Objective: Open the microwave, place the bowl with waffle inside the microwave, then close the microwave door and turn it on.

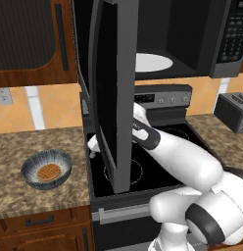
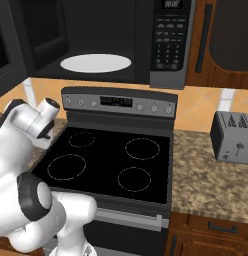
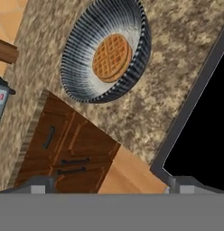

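We see the microwave door (image 1: 113,93) swung wide open, its white turntable (image 2: 96,63) bare inside the microwave (image 2: 111,40). The bowl (image 1: 46,169) sits on the granite counter (image 1: 25,196) left of the stove (image 2: 111,165), with the waffle (image 3: 112,57) lying flat inside it. Our gripper (image 3: 109,185) hangs above the counter, near the bowl but apart from it, fingers (image 3: 39,186) spread wide and apparently holding nothing, though the door hides the hand from the left base view.
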Tool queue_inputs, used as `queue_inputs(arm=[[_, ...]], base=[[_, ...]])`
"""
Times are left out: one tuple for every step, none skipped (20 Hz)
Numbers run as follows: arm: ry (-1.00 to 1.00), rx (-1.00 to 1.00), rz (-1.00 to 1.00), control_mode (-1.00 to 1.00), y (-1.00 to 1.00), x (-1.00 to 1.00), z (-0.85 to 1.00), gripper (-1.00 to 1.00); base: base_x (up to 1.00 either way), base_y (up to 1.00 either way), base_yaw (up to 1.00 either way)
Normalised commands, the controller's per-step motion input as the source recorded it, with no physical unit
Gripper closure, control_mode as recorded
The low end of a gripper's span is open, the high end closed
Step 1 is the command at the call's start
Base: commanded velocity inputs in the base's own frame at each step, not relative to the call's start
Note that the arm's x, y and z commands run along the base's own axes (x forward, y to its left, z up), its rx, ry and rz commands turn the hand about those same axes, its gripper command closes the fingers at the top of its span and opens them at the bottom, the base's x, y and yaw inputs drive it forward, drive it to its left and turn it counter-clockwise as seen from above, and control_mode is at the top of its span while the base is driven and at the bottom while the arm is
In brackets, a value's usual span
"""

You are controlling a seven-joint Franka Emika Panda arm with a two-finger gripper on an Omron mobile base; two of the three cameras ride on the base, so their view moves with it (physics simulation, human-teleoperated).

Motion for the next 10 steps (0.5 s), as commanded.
queue_inputs(arm=[[-0.05,0.0,-0.03,-1.0,0.52,0.0,-0.05,-1.0],[0.0,0.0,-0.05,-1.0,0.48,0.06,0.0,-1.0],[0.0,0.0,-0.05,-1.0,0.49,0.06,0.0,-1.0],[0.0,0.0,-0.05,-1.0,0.44,0.09,-0.06,-1.0],[0.0,0.0,-0.05,-1.0,0.45,0.11,-0.14,-1.0],[0.0,0.0,-0.07,-1.0,0.43,0.14,-0.06,-1.0],[0.0,0.0,-0.08,-1.0,0.41,0.18,-0.09,-1.0],[0.0,0.0,-0.1,-1.0,0.42,0.25,-0.11,-1.0],[0.0,0.0,-0.1,-1.0,0.35,0.27,-0.12,-1.0],[0.0,0.0,-0.11,-1.0,0.34,0.29,-0.2,-1.0]], base=[[0.0,0.0,0.0],[0.0,0.0,0.0],[0.0,0.0,0.0],[0.0,0.0,0.0],[0.0,0.0,0.0],[0.0,0.0,0.0],[0.0,0.0,0.0],[0.0,0.0,0.0],[0.0,0.0,0.0],[0.0,0.0,0.0]])
